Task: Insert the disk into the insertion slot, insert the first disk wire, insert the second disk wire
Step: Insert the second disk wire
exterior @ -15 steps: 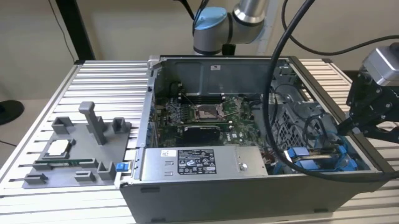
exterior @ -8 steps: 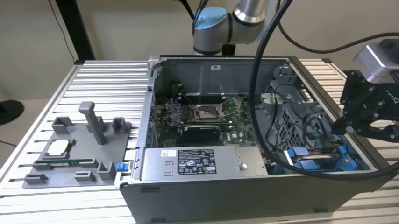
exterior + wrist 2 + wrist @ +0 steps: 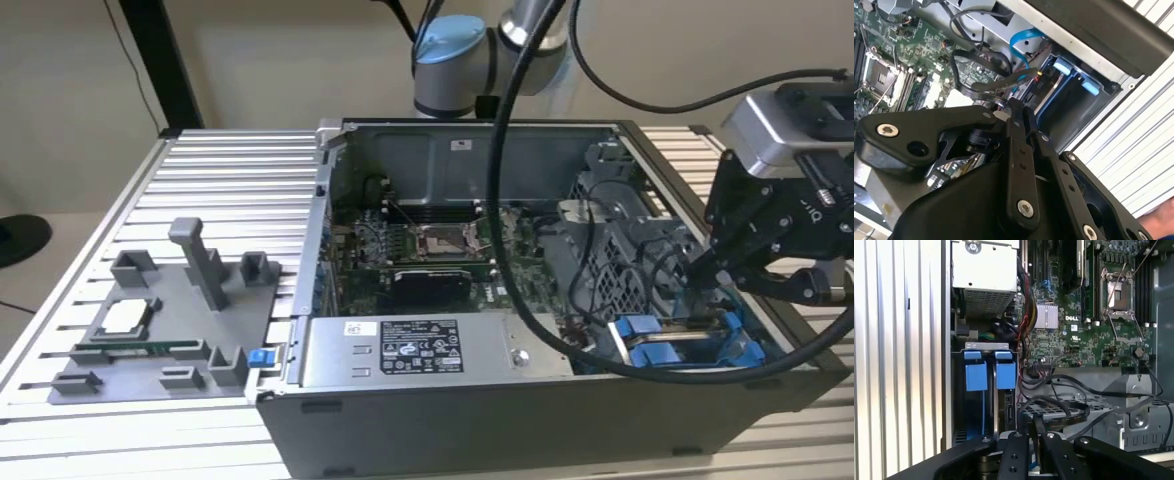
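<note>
My gripper point(image 3: 691, 278) hangs over the case's corner on the exterior view's right, just above the insertion slot point(image 3: 681, 352). Its fingers stand close together in both wire views of the wrist, and a black disk wire point(image 3: 981, 90) runs from their tips point(image 3: 1015, 107) in a loop over the bay. In the first wrist view the gripper point(image 3: 1035, 432) shows the same wire point(image 3: 1054, 402) rising from between its fingers. The grey insertion slot point(image 3: 988, 346) holds two bright blue frames side by side point(image 3: 1005, 374). The disk's dark end point(image 3: 1008, 410) shows under the blue frame nearer the motherboard; its body is hidden inside.
A grey labelled power-supply box point(image 3: 400, 350) lies along the case's front. The motherboard point(image 3: 427, 250) fills the case floor. A perforated metal cage point(image 3: 986, 300) sits beyond the bay. The arm's thick black hose point(image 3: 501, 150) crosses the case. A grey parts fixture point(image 3: 160, 320) stands on the slatted table point(image 3: 120, 200).
</note>
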`<state>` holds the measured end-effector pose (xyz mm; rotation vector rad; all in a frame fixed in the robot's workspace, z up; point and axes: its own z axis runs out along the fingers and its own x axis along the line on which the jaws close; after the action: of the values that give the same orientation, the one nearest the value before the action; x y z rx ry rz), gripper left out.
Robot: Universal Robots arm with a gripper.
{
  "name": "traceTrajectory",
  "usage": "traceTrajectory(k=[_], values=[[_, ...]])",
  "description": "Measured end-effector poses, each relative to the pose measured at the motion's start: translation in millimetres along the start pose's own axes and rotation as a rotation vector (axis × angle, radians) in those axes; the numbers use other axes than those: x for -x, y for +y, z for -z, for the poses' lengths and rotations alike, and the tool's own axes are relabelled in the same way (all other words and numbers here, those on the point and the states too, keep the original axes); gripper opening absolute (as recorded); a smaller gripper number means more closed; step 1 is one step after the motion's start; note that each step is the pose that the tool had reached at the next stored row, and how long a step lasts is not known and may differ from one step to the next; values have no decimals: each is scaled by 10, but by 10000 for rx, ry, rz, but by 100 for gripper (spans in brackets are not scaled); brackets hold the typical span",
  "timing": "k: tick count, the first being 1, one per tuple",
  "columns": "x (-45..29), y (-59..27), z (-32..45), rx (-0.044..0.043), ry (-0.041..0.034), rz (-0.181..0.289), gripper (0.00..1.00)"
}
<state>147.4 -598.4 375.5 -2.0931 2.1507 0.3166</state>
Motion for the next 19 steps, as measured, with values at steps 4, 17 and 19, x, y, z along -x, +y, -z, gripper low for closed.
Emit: traceTrajectory(k=[4, 17, 19], values=[[-3, 61, -4, -2, -2, -3, 0], [-3, 68, -8, -4, 42, -5, 0], [-7, 73, -20, -16, 85, -6, 0]])
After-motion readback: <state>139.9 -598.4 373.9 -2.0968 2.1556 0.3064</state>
